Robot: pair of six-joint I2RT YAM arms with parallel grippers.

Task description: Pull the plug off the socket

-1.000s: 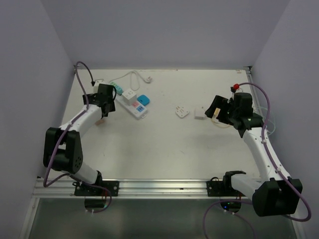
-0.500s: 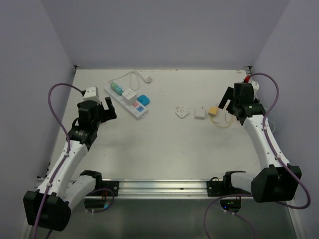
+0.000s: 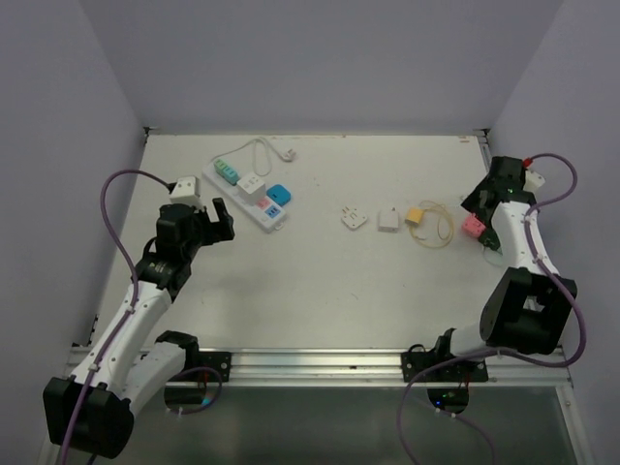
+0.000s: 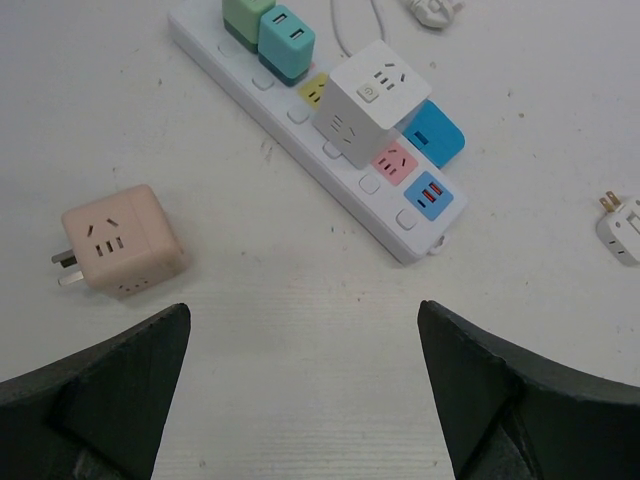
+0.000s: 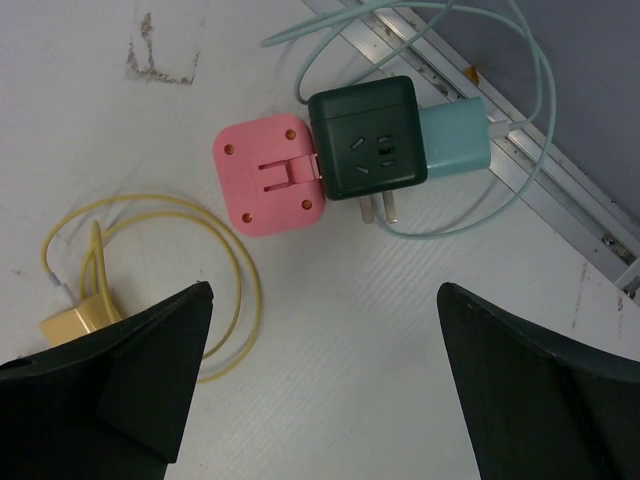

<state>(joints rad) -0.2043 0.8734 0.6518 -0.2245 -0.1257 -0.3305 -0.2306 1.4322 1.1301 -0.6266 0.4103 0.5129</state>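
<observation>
- Your left gripper (image 4: pixel 303 330) hangs wide open over bare tabletop with nothing in it; the white power strip (image 4: pixel 345 175) lies just ahead of its fingertips and runs diagonally away to the left
- The strip remains loaded: a white cube adapter (image 4: pixel 368 110) sits plugged into its middle, and a teal plug (image 4: pixel 285 40) and a green plug (image 4: pixel 245 15) are seated side by side at the far end
- A blue plug (image 4: pixel 432 135) shows behind the strip's near end; you cannot tell from here whether it is plugged in or only lying against it
- A peach cube adapter (image 4: pixel 120 240) lies loose ahead and to the left of the left gripper, apart from the strip
- Your right gripper (image 5: pixel 325 310), also fully spread and empty, is well away from the strip; a pink adapter (image 5: pixel 270 175) and a dark green cube adapter (image 5: pixel 365 140) lie ahead of it
- By this view the pull has not begun: neither gripper touches a plug, but the right one's approach to the dark green adapter is under way; the grasp and the pull are left to do
</observation>
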